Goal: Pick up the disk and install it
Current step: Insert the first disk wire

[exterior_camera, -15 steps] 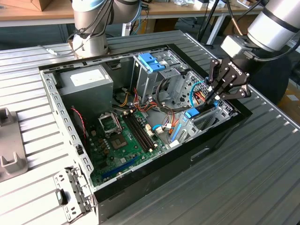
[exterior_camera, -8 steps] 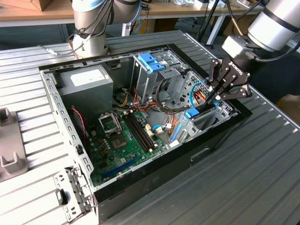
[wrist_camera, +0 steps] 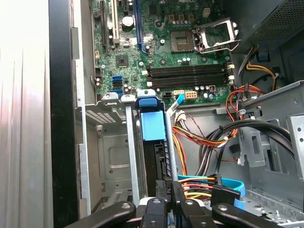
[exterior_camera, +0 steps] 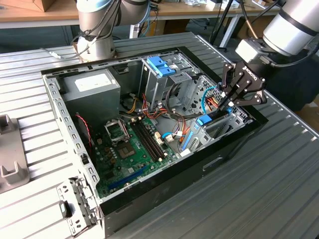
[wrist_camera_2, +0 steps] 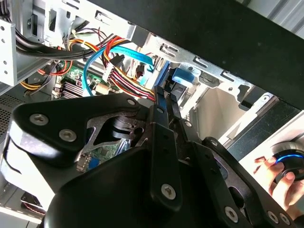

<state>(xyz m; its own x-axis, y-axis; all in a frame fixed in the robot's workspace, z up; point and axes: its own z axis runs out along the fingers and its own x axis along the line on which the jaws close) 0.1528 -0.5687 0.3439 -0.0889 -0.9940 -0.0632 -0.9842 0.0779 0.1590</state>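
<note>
- Fingers (wrist_camera_2: 161, 137) of the gripper (exterior_camera: 228, 105) are drawn close together, leaving a thin gap, and appear to pinch the narrow back edge of the disk (wrist_camera: 153, 124). A slim hold like this suits a flat slab that has to go into a tight slot.
- In the first wrist view the disk stands on edge in the drive bay (wrist_camera: 111, 156) at the front corner of the computer case (exterior_camera: 234, 149). Its light blue carrier tab points toward the motherboard (wrist_camera: 185, 47) and its dark body runs back to the fingertips.
- Judging by that view, the disk is already between the bay's metal rails and close to seated. The grip at the rear end looks placed so the arm can push along the rails instead of across them.
- In the exterior view the gripper comes down at a slant from the exterior view's right. That probably keeps the wrist clear of the case's black wall.
- Bundles of coloured cables (wrist_camera: 199, 137) lie just beside the bay, near the fingers, so the narrow approach also keeps the jaws from snagging them.
- The case lies open on its side on the ribbed metal table (exterior_camera: 279, 199), which leaves the bay open from above.
- A person's hand (wrist_camera_2: 280, 178) rests on a round control at the edge of the second wrist view, well apart from the case's inside.
</note>
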